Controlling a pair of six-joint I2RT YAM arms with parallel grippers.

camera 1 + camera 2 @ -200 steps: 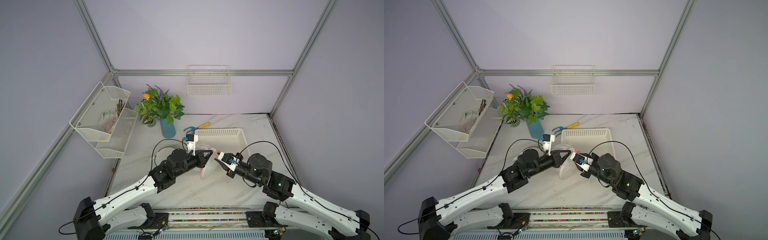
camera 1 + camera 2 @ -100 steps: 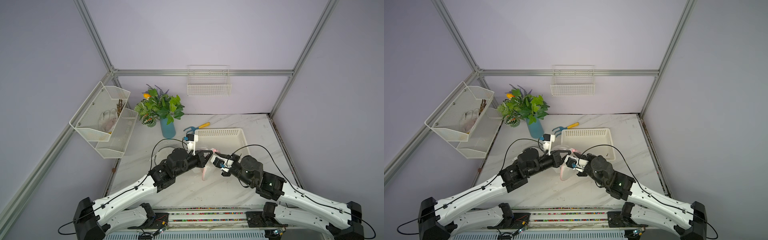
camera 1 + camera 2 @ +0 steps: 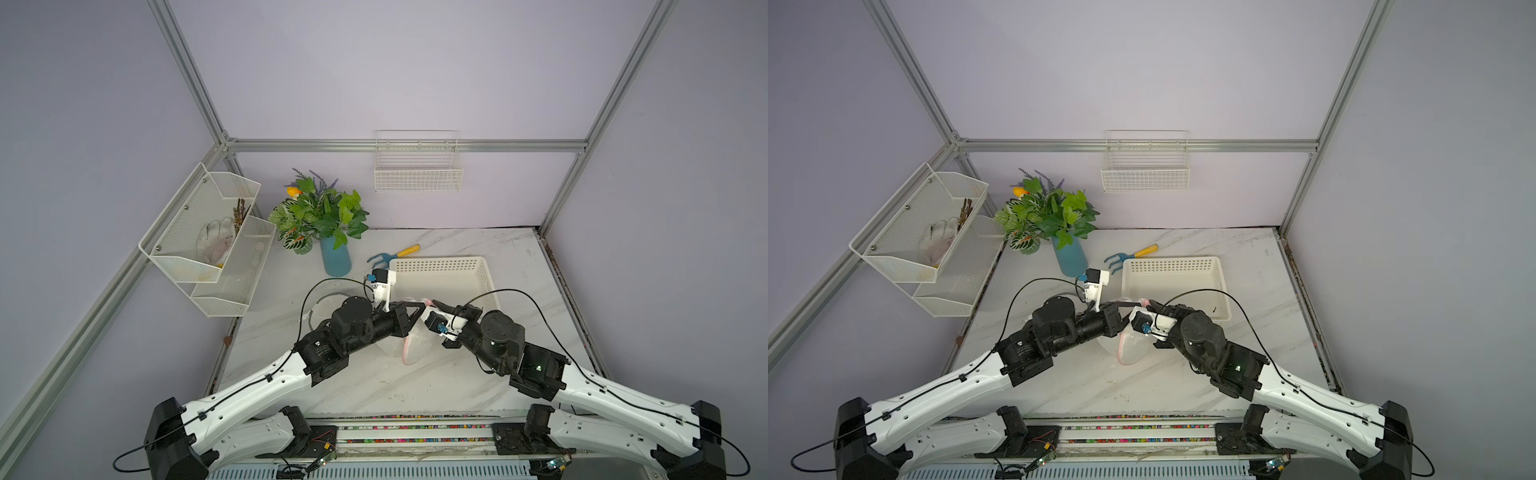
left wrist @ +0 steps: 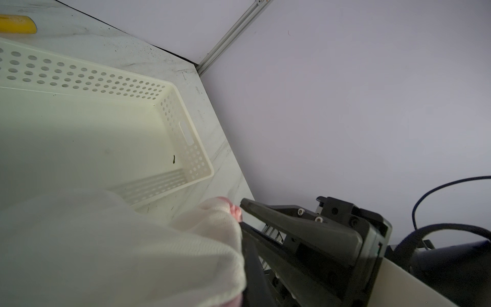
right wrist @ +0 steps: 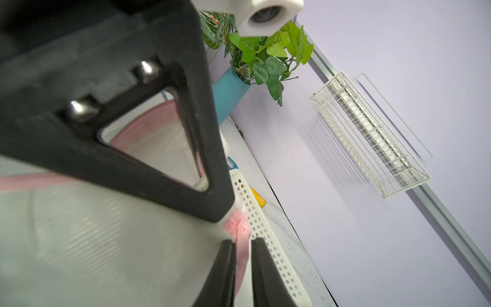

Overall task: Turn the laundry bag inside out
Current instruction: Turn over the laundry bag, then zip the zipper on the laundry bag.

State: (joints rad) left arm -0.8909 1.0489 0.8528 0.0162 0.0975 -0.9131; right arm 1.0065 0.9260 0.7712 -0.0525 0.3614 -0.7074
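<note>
Left hand (image 3: 422,307): pressed together on the white mesh at the pink trim.
Laundry bag (image 3: 417,348): hangs between your two hands over the table (image 3: 374,386), just beside the basket (image 3: 436,264).
Right hand (image 5: 243,247): jaws straddle the pink trim; firm pinch cannot be told.
Handling: light, limp, likely slippery mesh; take the stitched trim.

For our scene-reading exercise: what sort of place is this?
Probably a robot test cell staged as a home corner: aluminium frame, marble-look table, and props like the potted plant and white basket.
</note>
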